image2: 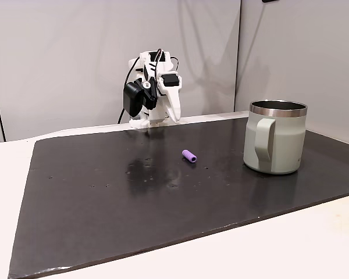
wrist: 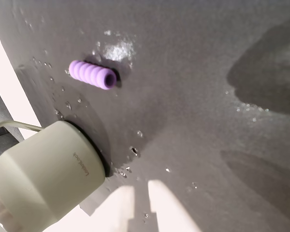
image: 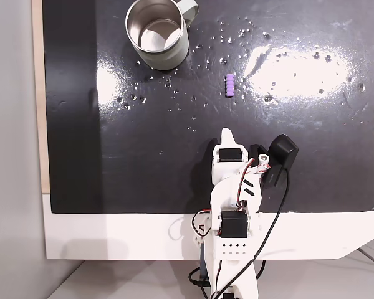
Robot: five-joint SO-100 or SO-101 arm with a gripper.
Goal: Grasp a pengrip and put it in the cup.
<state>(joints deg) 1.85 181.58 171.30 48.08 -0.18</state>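
The pengrip (image: 229, 85) is a tiny light-purple ribbed cylinder lying on the black mat, alone (image2: 189, 156). The cup (image: 174, 56) is a pale grey-green mug with a shiny steel inside; it stands upright at the mat's far left corner in a fixed view, handle to one side (image2: 273, 139). My gripper (image: 226, 134) sits folded back over the arm's base, well short of the pengrip, its fingers together and holding nothing (image2: 175, 116). In the wrist view the pengrip (wrist: 93, 75) lies at upper left, the cup (wrist: 38, 183) at lower left, and my gripper (wrist: 141, 205) at the bottom edge.
The black mat (image: 143, 156) is glossy, with small water drops and bright glare patches around the pengrip. It lies on a white table (image: 112, 237). A black camera (image: 280, 152) and cables hang on the arm. Grey wall panels (image2: 64, 58) stand behind the arm.
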